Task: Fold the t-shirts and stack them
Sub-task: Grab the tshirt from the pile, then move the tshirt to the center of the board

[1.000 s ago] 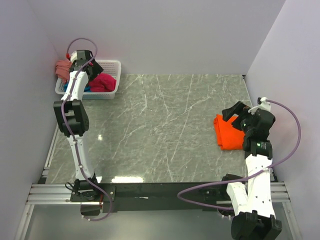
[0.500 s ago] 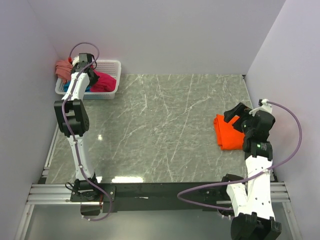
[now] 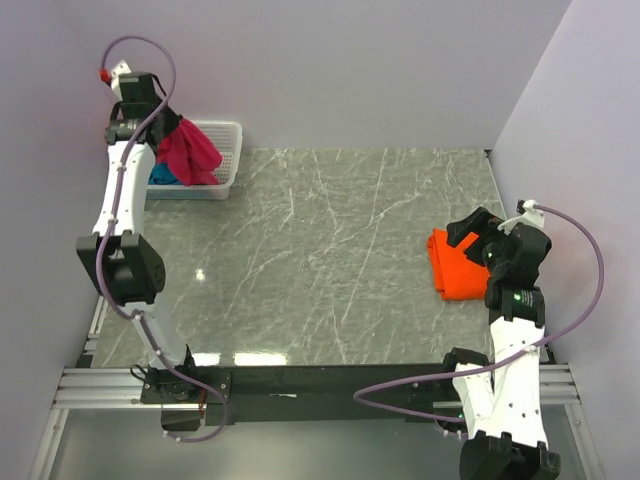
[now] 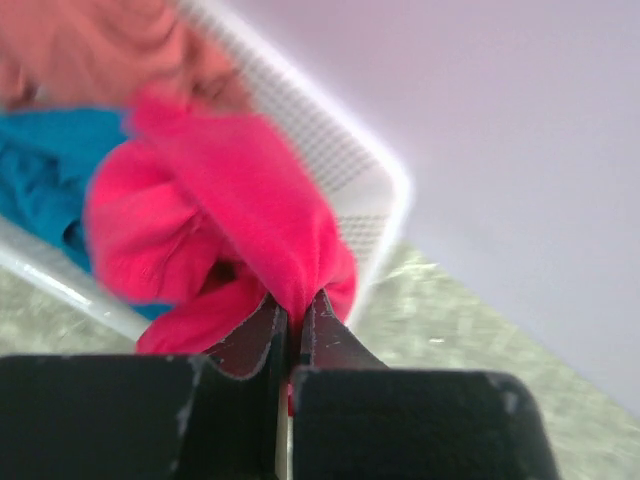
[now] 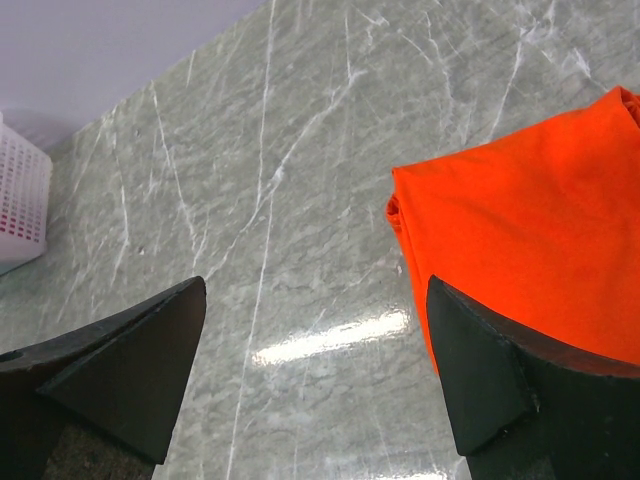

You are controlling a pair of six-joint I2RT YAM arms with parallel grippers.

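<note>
grey marble bench, lilac walls. far left, left fingers clamped on the magenta-red t-shirt, dangling over the white basket with the teal t-shirt. only the wrist view catches the salmon-pink t-shirt. right fingers spread wide, folded orange t-shirt near the right edge.

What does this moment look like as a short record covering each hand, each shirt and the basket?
left hand: shut on magenta shirt
magenta shirt: hangs from left hand over white basket
teal shirt: in white basket
salmon shirt: at the basket's rim, blurred
right hand: open, empty, beside orange shirt
orange shirt: folded on table, right side
</note>
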